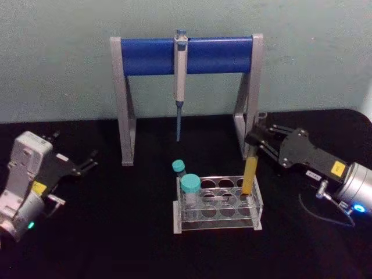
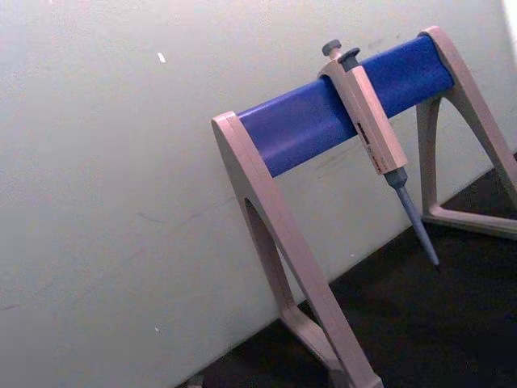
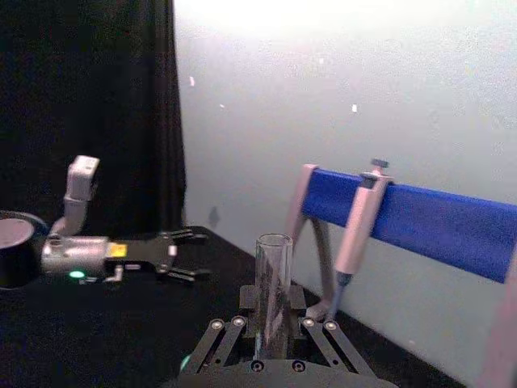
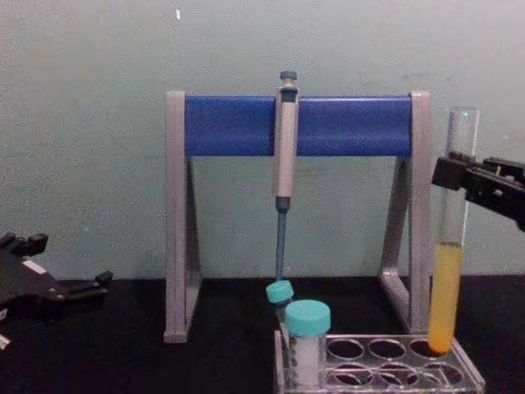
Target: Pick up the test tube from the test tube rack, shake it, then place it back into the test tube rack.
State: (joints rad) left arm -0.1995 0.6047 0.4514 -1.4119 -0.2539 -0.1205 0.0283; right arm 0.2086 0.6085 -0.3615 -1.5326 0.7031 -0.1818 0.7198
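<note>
The test tube (image 1: pixel 250 174) stands upright with yellow-orange liquid in its lower part, and my right gripper (image 1: pixel 257 143) is shut on its upper part. In the chest view the test tube (image 4: pixel 448 271) has its round bottom level with the top plate of the clear test tube rack (image 4: pixel 385 371), at the rack's rear right hole. The right wrist view shows the tube's open mouth (image 3: pixel 273 279) between the right gripper (image 3: pixel 273 325) fingers. The test tube rack (image 1: pixel 218 224) sits at the table's middle front. My left gripper (image 1: pixel 86 164) rests open at the far left, away from the rack.
A grey-and-blue pipette stand (image 1: pixel 186 55) stands behind the rack with a pipette (image 1: pixel 180 81) hanging from its bar. Two teal-capped tubes (image 1: pixel 190 189) stand in the rack's left end. The black tabletop (image 1: pixel 116 232) lies bare left of the rack.
</note>
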